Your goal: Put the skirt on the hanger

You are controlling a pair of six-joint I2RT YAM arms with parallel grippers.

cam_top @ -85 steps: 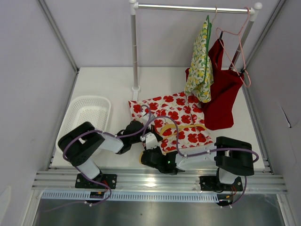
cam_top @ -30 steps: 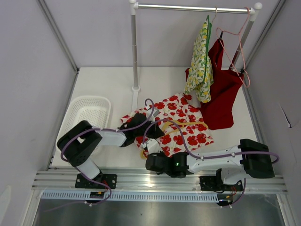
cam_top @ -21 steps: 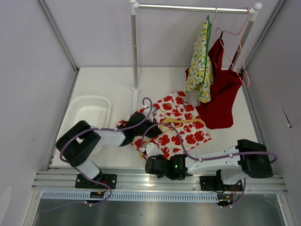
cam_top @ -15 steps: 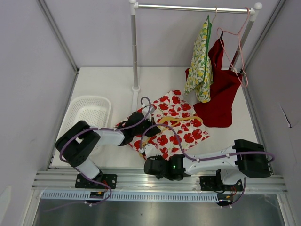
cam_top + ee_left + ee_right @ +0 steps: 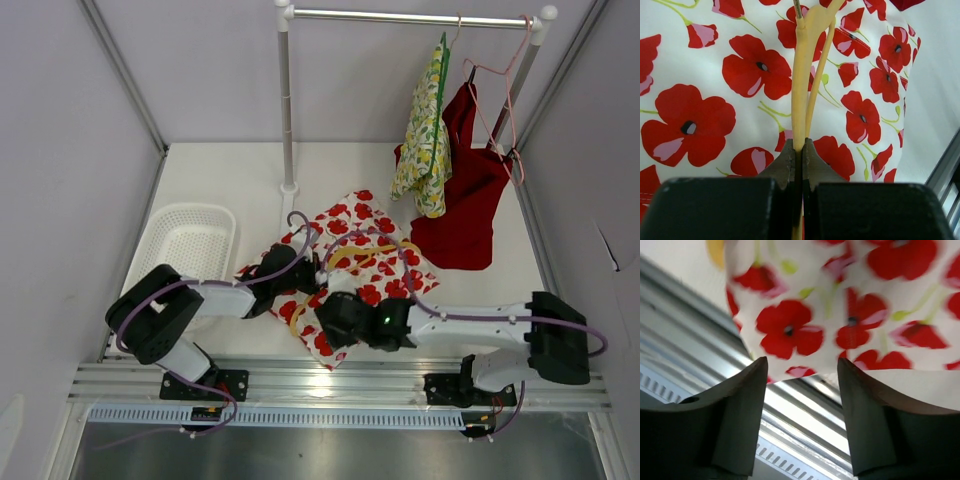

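Observation:
The skirt (image 5: 365,215), white with red poppies, lies mostly flat on the table in front of the arms. A yellow hanger (image 5: 343,256) lies across it and is partly hidden by the arms. My left gripper (image 5: 300,262) is shut on the hanger's thin yellow bar (image 5: 805,75), with the skirt (image 5: 700,115) spread beneath it. My right gripper (image 5: 322,318) hovers over the skirt's near corner. In the right wrist view its jaws (image 5: 801,362) stand wide apart with nothing between them. The skirt's hem (image 5: 840,315) hangs just beyond the fingertips.
A white basket (image 5: 185,245) sits at the left. A clothes rail (image 5: 400,17) on a pole (image 5: 287,110) stands behind, carrying a yellow floral garment (image 5: 428,140), a red garment (image 5: 465,200) and a pink hanger (image 5: 505,90). An aluminium rail (image 5: 340,385) runs along the near edge.
My right gripper has opened, let go of the skirt and risen over the cloth. The skirt has turned and shifted left with the hanger; the left gripper stays shut.

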